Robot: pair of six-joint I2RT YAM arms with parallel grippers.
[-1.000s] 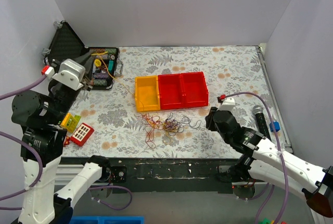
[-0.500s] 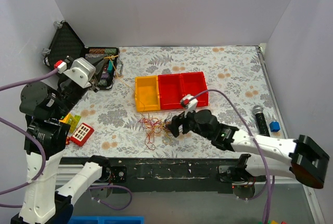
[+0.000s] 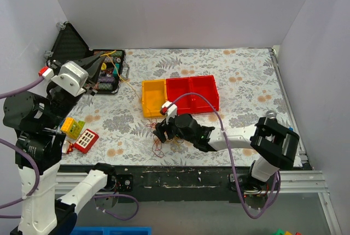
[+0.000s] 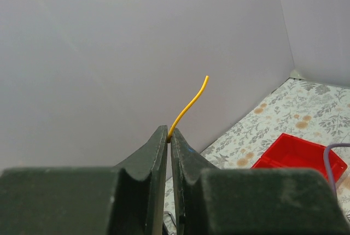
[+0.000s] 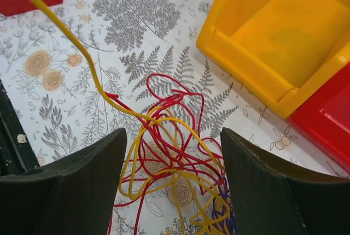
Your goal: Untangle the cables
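Floral desk (image 3: 246, 76) carries cables (image 5: 175, 158), tangled just beside yellow bin (image 5: 273, 38). Left pincer (image 4: 168, 136) clamped on yellow strand (image 4: 188, 104) near tip; right pincer (image 5: 174, 136) apart over cables. Risk: upward pull drags unpinned cables, cinches loops, or strand slips.

top cam: right hand (image 3: 162, 132) covers most of the cables (image 3: 158, 146), loops too fine to sort tbh | right wrist: tangle runs off bottom edge, yellow bin (image 5: 284, 38) clipped | left wrist: yellow wire (image 4: 188, 104) disappears into the left hand (image 4: 168, 136)
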